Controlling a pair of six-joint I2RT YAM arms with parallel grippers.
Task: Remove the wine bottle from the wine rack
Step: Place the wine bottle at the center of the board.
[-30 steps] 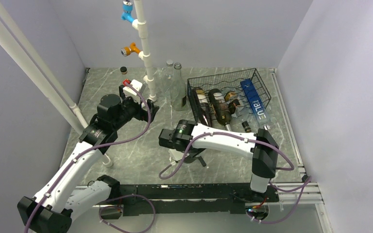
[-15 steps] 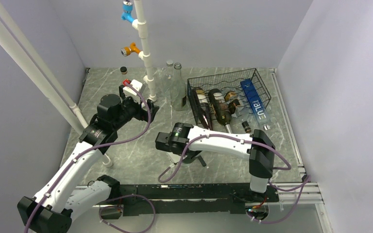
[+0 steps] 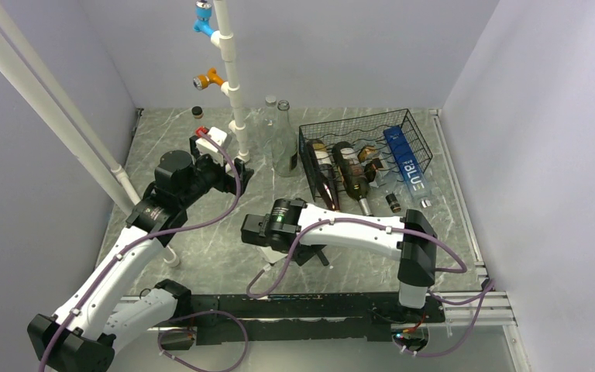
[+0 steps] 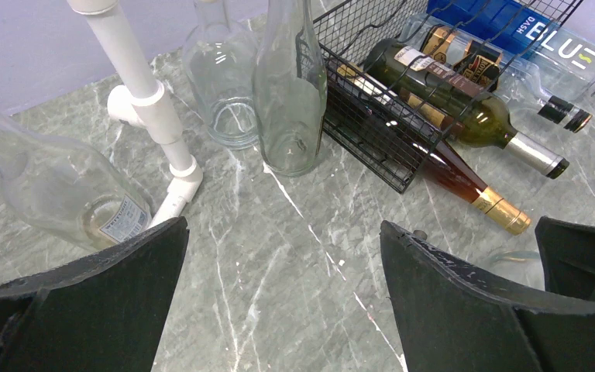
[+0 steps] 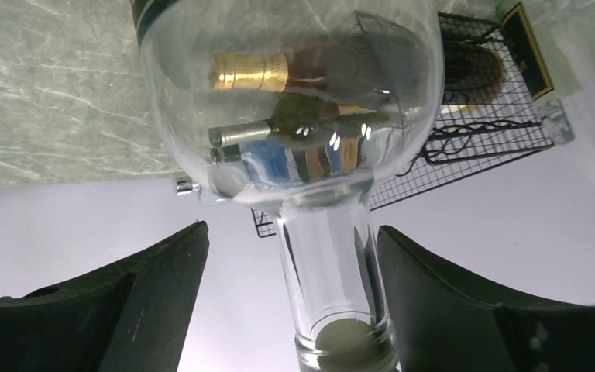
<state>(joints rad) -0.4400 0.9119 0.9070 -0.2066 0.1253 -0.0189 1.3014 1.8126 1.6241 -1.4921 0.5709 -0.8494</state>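
At the far left, a labelled clear bottle (image 4: pixel 54 194) was seen beside a white pipe stand (image 4: pixel 143 93) on the grey marble table (image 4: pixel 279 310). The left gripper (image 4: pixel 283 223) was held above the table, its fingers spread wide with nothing between them. Ahead of it, two empty clear bottles (image 4: pixel 287 85) were stood upright, the taller one just beside the wine rack (image 4: pixel 372 128). Further right, the right gripper (image 5: pixel 292 227) was positioned with its fingers apart on either side of the neck of the clear wine bottle (image 5: pixel 290 101). A gap was visible between one finger and the glass, so no grip was made. That bottle was off the rack, near its open end, with its stoppered neck toward the wrist camera. Whether its base rested on the table could not be told. In the rack, a gold-foiled bottle (image 4: pixel 465 182), a green bottle (image 4: pixel 484 128) and a blue-labelled bottle (image 4: pixel 565 50) were laid with their necks protruding from the open end.
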